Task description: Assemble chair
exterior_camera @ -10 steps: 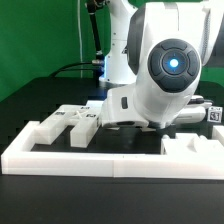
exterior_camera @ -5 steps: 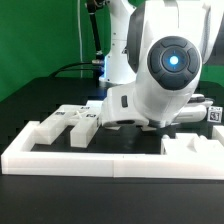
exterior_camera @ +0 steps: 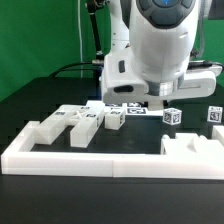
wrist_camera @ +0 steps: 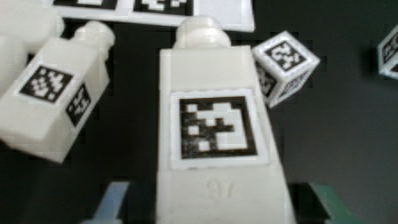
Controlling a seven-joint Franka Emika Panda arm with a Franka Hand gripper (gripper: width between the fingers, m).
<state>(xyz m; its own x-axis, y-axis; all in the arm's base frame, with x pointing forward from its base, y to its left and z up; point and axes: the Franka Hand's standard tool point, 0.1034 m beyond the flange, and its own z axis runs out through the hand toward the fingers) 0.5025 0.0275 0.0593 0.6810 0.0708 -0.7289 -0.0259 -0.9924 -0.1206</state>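
Behind the white border rail (exterior_camera: 100, 158), loose chair parts (exterior_camera: 85, 122) crowd the black table (exterior_camera: 30, 100) with narrow gaps. The gripper (wrist_camera: 217, 205) pinches one tagged white bar (wrist_camera: 217, 120), with a second bar (wrist_camera: 63, 90) just beside it.

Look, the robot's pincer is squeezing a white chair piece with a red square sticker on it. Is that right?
Not quite. The pincer does squeeze a white chair piece, but its square sticker is black and white, not red. The wrist view shows it up close.
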